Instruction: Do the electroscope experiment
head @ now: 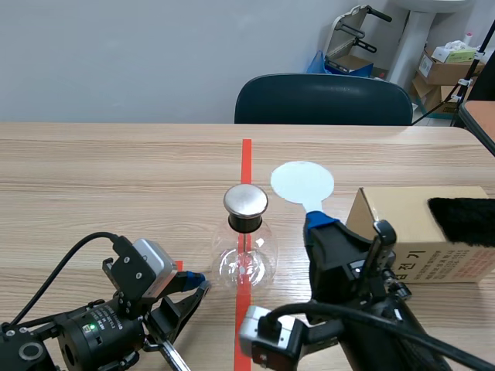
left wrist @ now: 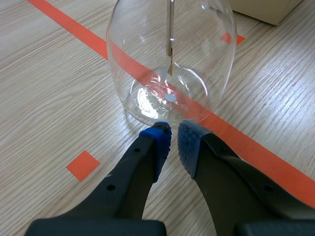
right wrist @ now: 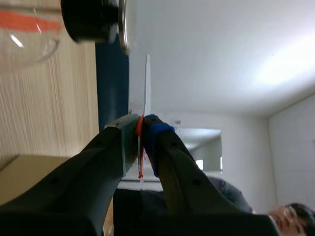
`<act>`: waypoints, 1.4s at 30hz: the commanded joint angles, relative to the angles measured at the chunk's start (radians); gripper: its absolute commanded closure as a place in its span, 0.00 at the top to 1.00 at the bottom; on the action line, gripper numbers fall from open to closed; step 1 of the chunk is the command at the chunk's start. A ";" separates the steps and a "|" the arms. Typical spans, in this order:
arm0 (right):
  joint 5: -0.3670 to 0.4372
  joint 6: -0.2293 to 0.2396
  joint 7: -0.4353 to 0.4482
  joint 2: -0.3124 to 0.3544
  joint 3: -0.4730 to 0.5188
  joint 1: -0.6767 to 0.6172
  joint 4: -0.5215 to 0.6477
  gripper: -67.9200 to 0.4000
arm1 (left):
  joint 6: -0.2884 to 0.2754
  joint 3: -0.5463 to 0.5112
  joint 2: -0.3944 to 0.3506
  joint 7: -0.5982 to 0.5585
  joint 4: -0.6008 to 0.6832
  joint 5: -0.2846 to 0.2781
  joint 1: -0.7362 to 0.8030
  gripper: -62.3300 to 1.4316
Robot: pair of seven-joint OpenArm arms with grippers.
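A wooden table [head: 93, 178] with a dark chair [head: 325, 100] behind. At its middle stands the glass electroscope [head: 246, 259]. The right gripper [head: 321, 224], rolled sideways, pinches a white paddle [head: 302, 183] just beyond the flask, hiding its handle; the wrist view shows it edge-on. The right arm hides a corner of the cardboard box [head: 402, 224]. The left gripper [left wrist: 173, 135] lies low, fingers nearly together and empty, tips just beside the flask's base.

Glass, metal, wood
Glossy glass flask [head: 246, 263], brushed metal cap [head: 246, 200]; matt white paddle [head: 302, 182]; wood-grain tabletop [head: 116, 178]; cardboard box [head: 402, 224] under shaggy black fur [head: 462, 220].
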 commanded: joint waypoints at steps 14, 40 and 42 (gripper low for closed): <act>-0.001 -0.011 -0.335 0.005 0.001 0.004 0.025 0.02 | -0.002 0.002 0.003 -0.017 0.008 -0.003 0.003 0.16; -0.001 -0.011 -0.054 0.005 0.001 0.004 0.025 0.02 | -0.002 0.002 0.003 -0.017 0.008 -0.003 0.003 0.16; -0.001 -0.011 -0.002 0.005 0.001 0.004 0.025 0.02 | -0.002 0.002 0.003 -0.017 0.008 -0.003 0.003 0.16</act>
